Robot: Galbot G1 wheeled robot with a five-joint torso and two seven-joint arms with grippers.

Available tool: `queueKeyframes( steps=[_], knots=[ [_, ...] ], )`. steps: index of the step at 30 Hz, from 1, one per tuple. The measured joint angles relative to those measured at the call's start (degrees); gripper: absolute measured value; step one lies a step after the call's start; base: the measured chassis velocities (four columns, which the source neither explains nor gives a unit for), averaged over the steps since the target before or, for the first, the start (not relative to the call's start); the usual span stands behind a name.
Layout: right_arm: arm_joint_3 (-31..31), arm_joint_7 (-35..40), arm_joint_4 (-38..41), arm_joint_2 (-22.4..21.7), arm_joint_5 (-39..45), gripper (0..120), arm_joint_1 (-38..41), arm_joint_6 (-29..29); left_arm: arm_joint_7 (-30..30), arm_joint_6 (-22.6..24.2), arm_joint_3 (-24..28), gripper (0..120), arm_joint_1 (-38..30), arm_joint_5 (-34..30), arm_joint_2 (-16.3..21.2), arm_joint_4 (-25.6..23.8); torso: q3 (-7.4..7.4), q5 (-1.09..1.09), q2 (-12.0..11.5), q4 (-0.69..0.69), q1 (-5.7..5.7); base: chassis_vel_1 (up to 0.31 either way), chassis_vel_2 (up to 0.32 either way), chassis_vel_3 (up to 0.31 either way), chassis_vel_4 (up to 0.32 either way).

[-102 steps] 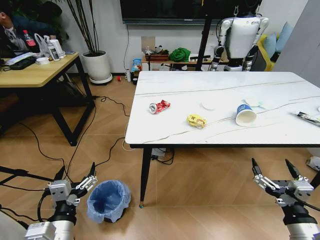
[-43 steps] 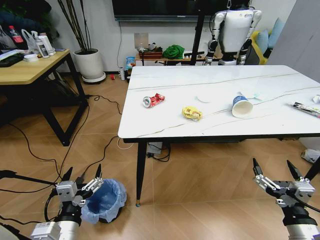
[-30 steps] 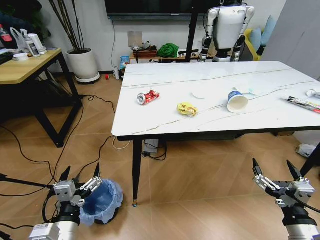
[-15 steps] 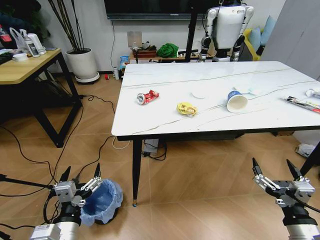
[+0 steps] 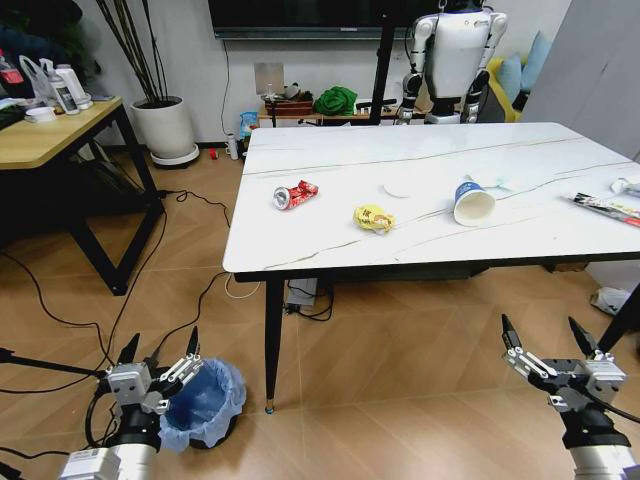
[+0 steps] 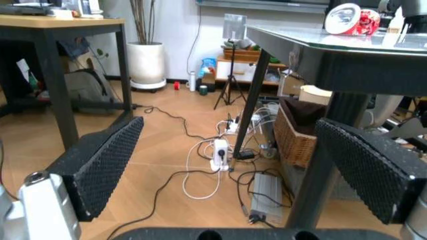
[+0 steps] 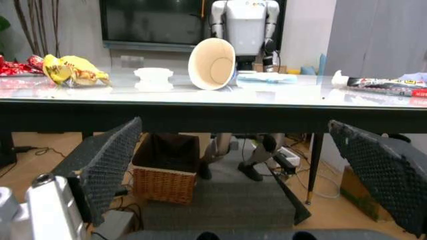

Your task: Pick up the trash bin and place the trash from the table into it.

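The trash bin point(image 5: 205, 400), dark and lined with a light-blue bag, stands on the floor by the table's near-left leg. My left gripper point(image 5: 161, 345) is open, low, just left of the bin's rim. My right gripper point(image 5: 538, 330) is open, low in front of the table point(image 5: 450, 150). On the marble top lie a crushed red can point(image 5: 296, 193), yellow wrapper point(image 5: 373, 217), white lid point(image 5: 400, 187), tipped paper cup point(image 5: 472, 203), dark wrapper point(image 5: 605, 207) and white paper point(image 5: 625, 186). The right wrist view shows the cup point(image 7: 212, 63) and yellow wrapper point(image 7: 73, 70) at table height.
A wooden desk point(image 5: 50, 135) and a white plant pot point(image 5: 165, 130) stand at the left. Cables point(image 5: 150, 290) run over the floor. The black table leg point(image 5: 271, 345) is right of the bin. A wicker basket point(image 7: 163, 175) sits under the table. Another robot point(image 5: 455, 50) stands behind.
Over the earlier frames the whole picture shifted as the camera moved, bringing the table's left end nearer. In the last half second nothing visibly moves. Both grippers stay open.
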Motion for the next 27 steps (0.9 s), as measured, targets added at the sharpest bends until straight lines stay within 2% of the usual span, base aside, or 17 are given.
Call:
queueKeyframes(
  steps=[16,27],
  knots=[
    [-0.7,-0.3,-0.4,3.9,-2.1,100,1.8,-0.1,0.0,0.5,1.0,100,0.1,-0.8,1.5,1.0,-1.03,0.00,-1.8,0.00,-0.79,0.000,0.000,0.000,0.000],
    [-1.1,-0.6,-1.1,4.5,-3.1,100,2.0,0.0,-0.1,0.4,0.7,100,0.7,-1.0,1.4,1.4,-1.77,0.00,-3.3,0.00,-1.46,0.000,0.000,0.000,0.000]
  ],
)
